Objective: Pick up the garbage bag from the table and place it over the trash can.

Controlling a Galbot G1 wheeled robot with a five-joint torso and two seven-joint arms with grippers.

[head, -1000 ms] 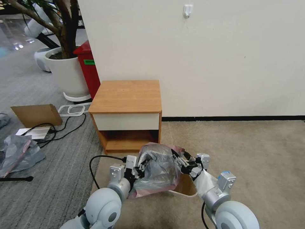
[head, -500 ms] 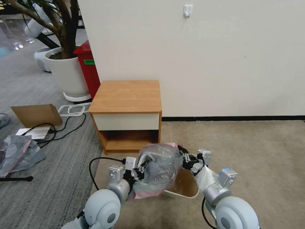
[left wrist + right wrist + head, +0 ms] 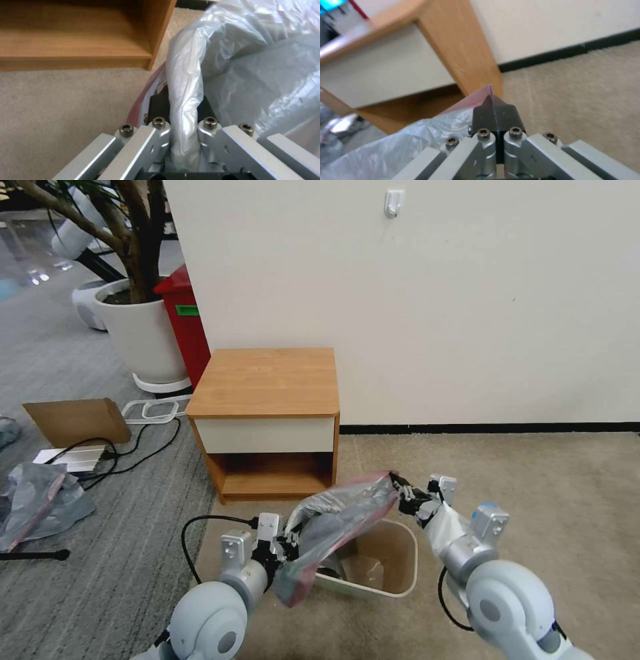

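Observation:
The garbage bag [image 3: 340, 517], grey translucent with a pink-red band, hangs stretched between both grippers above the trash can [image 3: 400, 588], a cream bin on the beige carpet. My left gripper [image 3: 288, 543] is shut on a bunched fold of the garbage bag [image 3: 183, 107] at the bin's near left side. My right gripper [image 3: 399, 488] is shut on the pink band of the garbage bag [image 3: 466, 103], above the bin's far right corner. The bag covers the bin's left part; the right part stands open. The table [image 3: 267, 380], a wooden nightstand, stands just behind with a bare top.
A white wall rises behind the nightstand. To the left stand a red bin [image 3: 183, 323] and a big white plant pot [image 3: 140, 337]. A cardboard sheet [image 3: 77, 420], cables and another grey plastic sheet [image 3: 40, 500] lie on the grey carpet at left. Beige carpet to the right is free.
My right gripper has pulled the bag's band to the right, spreading the bag. The left gripper has dropped slightly toward me. More of the bin's opening shows.

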